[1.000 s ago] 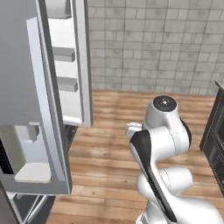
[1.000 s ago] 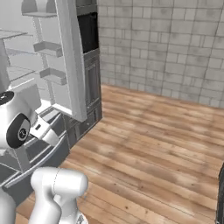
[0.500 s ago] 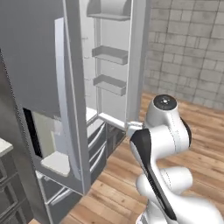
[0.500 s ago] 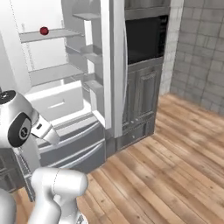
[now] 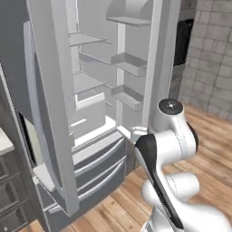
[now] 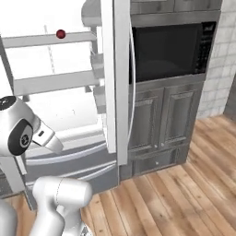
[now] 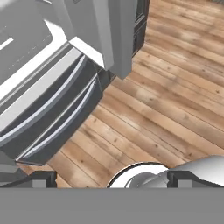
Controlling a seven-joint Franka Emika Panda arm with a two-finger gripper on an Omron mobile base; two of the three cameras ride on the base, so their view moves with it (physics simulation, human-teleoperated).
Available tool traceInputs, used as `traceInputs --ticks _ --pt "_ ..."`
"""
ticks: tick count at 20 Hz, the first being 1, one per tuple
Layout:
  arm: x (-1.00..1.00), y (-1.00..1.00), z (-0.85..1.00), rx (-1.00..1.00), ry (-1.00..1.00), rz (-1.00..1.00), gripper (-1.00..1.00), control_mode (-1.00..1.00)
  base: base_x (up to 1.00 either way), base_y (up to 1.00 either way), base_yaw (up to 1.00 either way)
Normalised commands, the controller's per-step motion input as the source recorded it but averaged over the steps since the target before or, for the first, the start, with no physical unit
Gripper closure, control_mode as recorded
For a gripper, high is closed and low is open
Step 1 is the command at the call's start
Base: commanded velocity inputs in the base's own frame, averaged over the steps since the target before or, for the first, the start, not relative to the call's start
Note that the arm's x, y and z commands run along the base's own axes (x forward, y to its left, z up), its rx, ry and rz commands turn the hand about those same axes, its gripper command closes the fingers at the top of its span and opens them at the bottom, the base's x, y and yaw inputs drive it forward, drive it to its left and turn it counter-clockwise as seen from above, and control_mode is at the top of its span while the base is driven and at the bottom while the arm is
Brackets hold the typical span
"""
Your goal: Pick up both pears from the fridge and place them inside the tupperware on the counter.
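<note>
The fridge [image 5: 93, 120] stands open ahead, with white shelves and grey bottom drawers [image 7: 46, 103]. A glossy red pear [image 6: 60, 33] rests on an upper shelf, far above and beyond my hand. My arm is folded close to the base, and the gripper [image 7: 113, 179] points down at the wooden floor in front of the drawers. Its dark fingertips [image 7: 40, 179] sit wide apart, open with nothing between them. The tupperware is out of view. A pale corner, perhaps the counter [image 5: 3, 141], shows at the far left.
The fridge's left door [image 5: 50, 113] juts toward me and the right door [image 6: 117, 78] stands edge-on. Right of the fridge are a built-in black microwave [image 6: 168, 50] and dark cabinets [image 6: 159, 124]. Wooden floor [image 6: 184, 193] lies open to the right.
The whole picture has shifted: the base has turned and the open fridge now fills the view ahead, with the red pear showing. The arm's pose looks unchanged.
</note>
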Motion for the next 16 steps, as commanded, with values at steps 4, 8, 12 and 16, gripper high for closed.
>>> traceInputs --ticks 4,8,12,16 --pt "0.00 0.00 0.00 0.00 0.00 0.00 -1.00 1.00 0.49 -0.44 0.62" --pt "0.00 0.00 0.00 0.00 0.00 0.00 -1.00 1.00 0.48 -0.39 0.62" --pt "0.00 0.00 0.00 0.00 0.00 0.00 -1.00 1.00 0.45 -0.44 0.57" --pt "0.00 0.00 0.00 0.00 0.00 0.00 -1.00 1.00 0.38 -0.46 0.43"
